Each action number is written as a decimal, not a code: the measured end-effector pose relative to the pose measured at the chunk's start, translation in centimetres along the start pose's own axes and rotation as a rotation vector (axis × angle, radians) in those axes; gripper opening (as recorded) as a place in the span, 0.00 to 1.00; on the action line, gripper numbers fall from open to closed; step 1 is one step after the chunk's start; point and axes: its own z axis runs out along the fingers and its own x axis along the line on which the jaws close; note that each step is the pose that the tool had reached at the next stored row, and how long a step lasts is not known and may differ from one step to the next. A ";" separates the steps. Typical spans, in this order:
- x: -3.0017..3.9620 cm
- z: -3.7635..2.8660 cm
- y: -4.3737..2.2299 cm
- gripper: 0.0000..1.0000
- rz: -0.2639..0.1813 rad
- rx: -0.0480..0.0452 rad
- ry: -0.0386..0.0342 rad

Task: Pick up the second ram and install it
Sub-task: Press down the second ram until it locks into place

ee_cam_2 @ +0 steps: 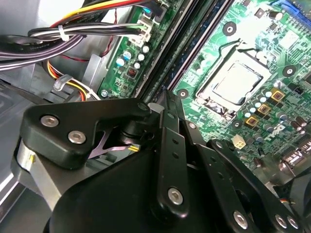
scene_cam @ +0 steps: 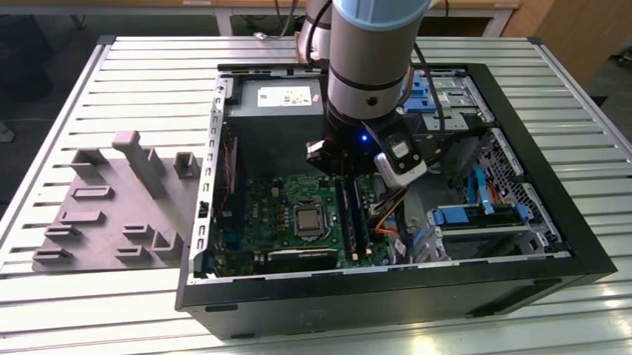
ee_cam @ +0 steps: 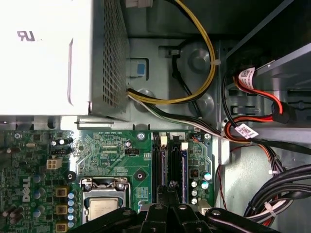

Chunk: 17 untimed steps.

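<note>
Claw [ee_cam_2: 167, 114]: low inside the case [scene_cam: 553, 277], right above the slots [ee_cam: 167, 165]; fingers drawn together, whether pinching anything cannot be told.
Ram [ee_cam: 184, 170]: bluish stick standing on edge in a slot, just beside the claw tips.
Long axis: along the slots, running away from the claw toward the power supply [ee_cam: 46, 56].
Board [ee_cam_2: 265, 51]: processor socket [ee_cam_2: 240, 82] just beside the slots.
Fixture [scene_cam: 118, 203]: outside the case, well apart.

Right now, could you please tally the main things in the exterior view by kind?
Computer case: 1
Motherboard: 1
Processor socket: 1
Grey fixture plate: 1
Robot arm: 1
Total: 5
</note>
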 end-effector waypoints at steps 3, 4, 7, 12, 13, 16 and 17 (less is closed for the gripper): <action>-0.01 0.07 0.10 0.11 0.001 -0.0001 -0.0001; -0.02 0.10 0.12 0.11 0.002 -0.0001 -0.0001; -0.04 0.16 0.20 0.11 0.003 0.0002 -0.0001; -0.11 0.25 0.37 0.11 0.004 0.0002 -0.0002; -0.13 0.28 0.44 0.11 0.004 0.0002 -0.0002; -0.13 0.38 0.71 0.11 0.005 0.0001 -0.0003; -0.13 0.41 0.81 0.11 0.005 0.0001 -0.0003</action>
